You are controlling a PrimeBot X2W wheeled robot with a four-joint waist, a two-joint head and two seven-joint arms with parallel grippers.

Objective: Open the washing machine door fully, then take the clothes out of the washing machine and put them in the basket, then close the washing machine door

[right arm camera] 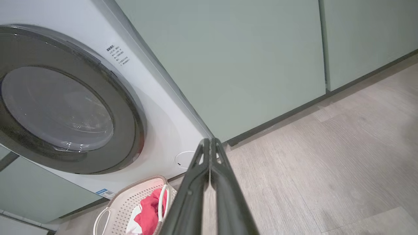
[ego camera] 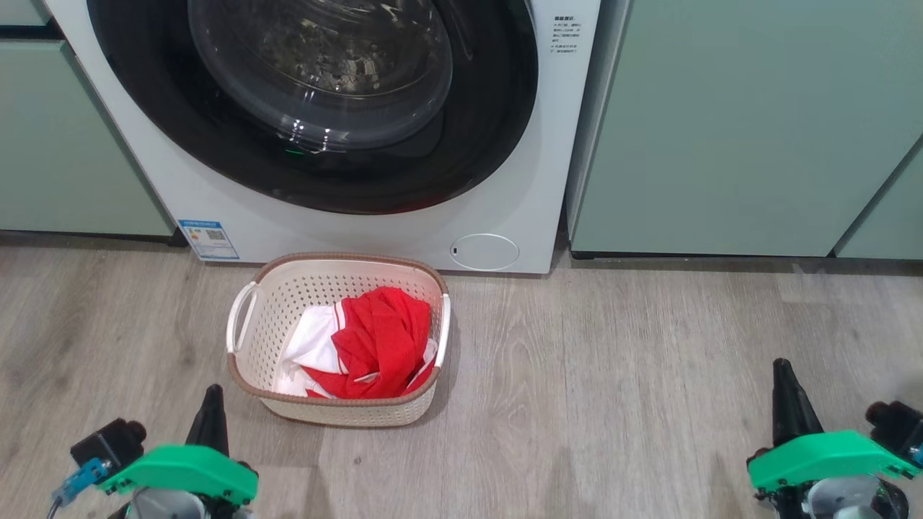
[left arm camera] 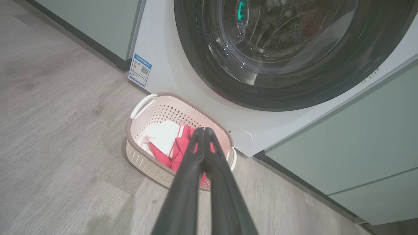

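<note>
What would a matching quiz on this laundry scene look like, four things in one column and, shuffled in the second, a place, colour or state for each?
Column one:
1. washing machine door
2. clothes
3. basket
4. left gripper

Column two:
A. standing on the floor in front of the washing machine
B. shut, black rim flat against the white front
C. fingers pressed together, holding nothing
D. red and white, crumpled in a heap

Pairs: 1-B, 2-D, 3-A, 4-C.
</note>
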